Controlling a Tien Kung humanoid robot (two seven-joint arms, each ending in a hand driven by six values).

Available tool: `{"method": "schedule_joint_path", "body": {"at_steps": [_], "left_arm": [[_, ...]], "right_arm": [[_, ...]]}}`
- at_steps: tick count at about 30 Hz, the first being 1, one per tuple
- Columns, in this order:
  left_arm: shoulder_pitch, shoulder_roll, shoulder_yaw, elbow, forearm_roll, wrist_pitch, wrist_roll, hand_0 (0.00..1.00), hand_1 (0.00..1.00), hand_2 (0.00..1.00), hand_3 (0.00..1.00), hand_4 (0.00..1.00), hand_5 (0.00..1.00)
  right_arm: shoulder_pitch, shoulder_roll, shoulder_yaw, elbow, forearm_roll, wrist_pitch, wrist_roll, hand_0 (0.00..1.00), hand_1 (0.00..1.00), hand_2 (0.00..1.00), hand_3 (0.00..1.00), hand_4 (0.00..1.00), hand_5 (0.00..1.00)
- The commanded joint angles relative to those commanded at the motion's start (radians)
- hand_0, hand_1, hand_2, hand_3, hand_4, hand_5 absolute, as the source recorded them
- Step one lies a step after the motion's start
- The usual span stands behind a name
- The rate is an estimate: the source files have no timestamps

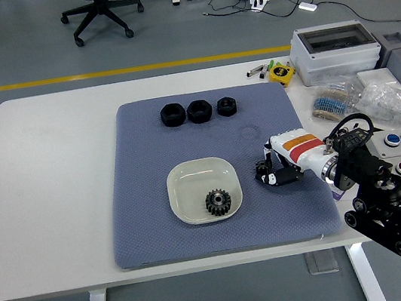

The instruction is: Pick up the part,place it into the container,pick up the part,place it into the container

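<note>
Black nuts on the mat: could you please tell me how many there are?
3, in a row near the blue mat's far edge: left nut, middle nut, smaller right nut. None appear hidden.

A blue-grey mat (pixel 151 227) with a fine dotted weave lies on the white table (pixel 46 190). The dish (pixel 183 187) is pale cream, the gear (pixel 217 202) dark metal grey. Three nuts (pixel 199 110) are black. The right hand (pixel 283 164) is white with an orange stripe and black fingers (pixel 270 179).
</note>
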Motion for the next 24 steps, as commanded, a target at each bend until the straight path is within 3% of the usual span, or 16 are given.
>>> {"method": "schedule_joint_path", "body": {"at_steps": [24], "left_arm": [[0.004,0.000,-0.011,-0.001,0.025,-0.004,0.004,0.744,0.701,0.660,0.581,0.641,0.608]], "right_arm": [[-0.013,-0.008,0.034,0.039,0.031,-0.010,0.012,0.045,0.038,0.134,0.269,0.749,0.577]]}}
